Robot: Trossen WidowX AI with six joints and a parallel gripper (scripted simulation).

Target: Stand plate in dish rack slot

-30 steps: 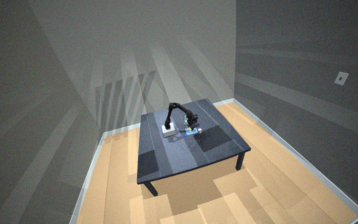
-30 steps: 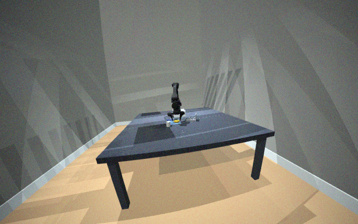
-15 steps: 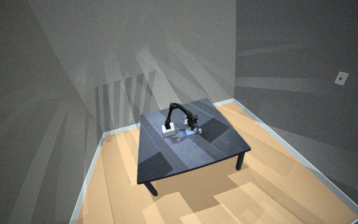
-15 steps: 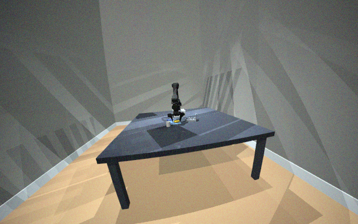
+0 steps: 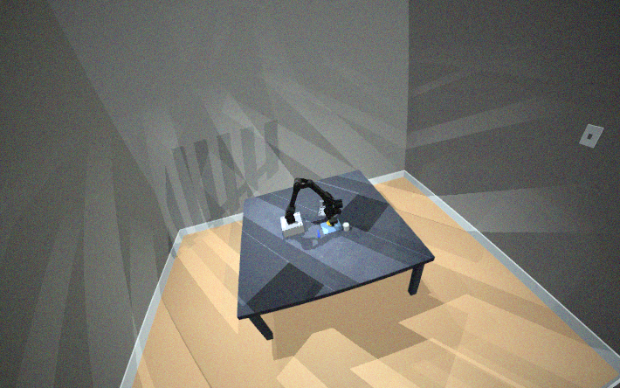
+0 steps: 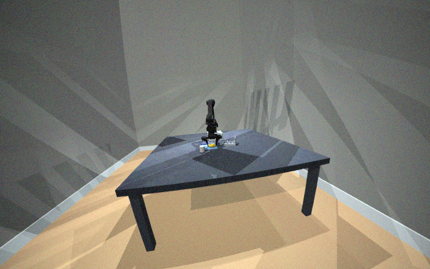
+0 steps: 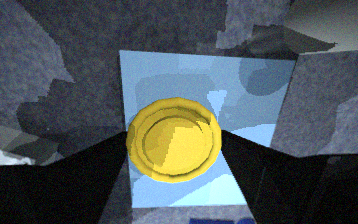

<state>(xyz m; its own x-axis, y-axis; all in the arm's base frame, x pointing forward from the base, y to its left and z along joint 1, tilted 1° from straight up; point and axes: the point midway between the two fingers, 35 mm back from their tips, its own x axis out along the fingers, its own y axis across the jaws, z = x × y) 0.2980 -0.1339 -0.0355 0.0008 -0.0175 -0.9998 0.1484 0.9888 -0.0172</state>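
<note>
The yellow plate (image 6: 211, 145) (image 7: 175, 141) lies flat, low over the light blue mat, its face up; in the top view only a small part of it shows under the gripper. My gripper (image 6: 211, 145) (image 7: 174, 135) points down and is shut on the plate, with one black finger against each side of the rim. Whether the plate touches the mat cannot be told. The grey-white dish rack (image 5: 321, 210) (image 6: 229, 143) stands beside the gripper, to its right in the exterior view, and is partly hidden by the arm in the top view.
The light blue mat (image 5: 325, 229) (image 7: 215, 102) is under the plate. A white cup (image 5: 346, 225) (image 6: 202, 148) stands close beside the mat. A blue object (image 5: 319, 233) (image 7: 212, 221) lies at another side. The arm's white base box (image 5: 292, 225) stands on the dark table (image 5: 365, 256) (image 6: 275, 158).
</note>
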